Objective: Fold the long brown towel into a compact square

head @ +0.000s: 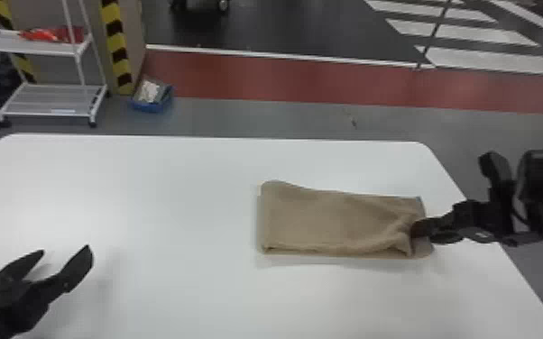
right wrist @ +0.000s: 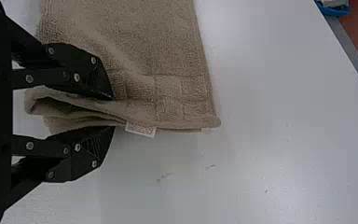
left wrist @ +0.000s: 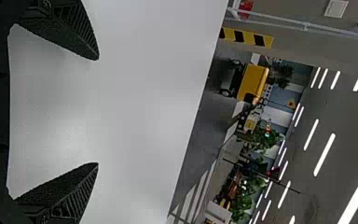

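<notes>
The brown towel lies folded into a flat rectangle on the right half of the white table, its long side running left to right. At its right end, my right gripper is closing on the layers. In the right wrist view the right gripper is still closing around the bunched end of the towel, with a small white tag beside the fingertips. Over the table's near left, well apart from the towel, my left gripper is parked open. The left wrist view shows nothing between the left gripper's spread fingers.
The white table has its right edge under my right arm. Beyond the far edge, a white shelf cart and a blue bin stand on the floor.
</notes>
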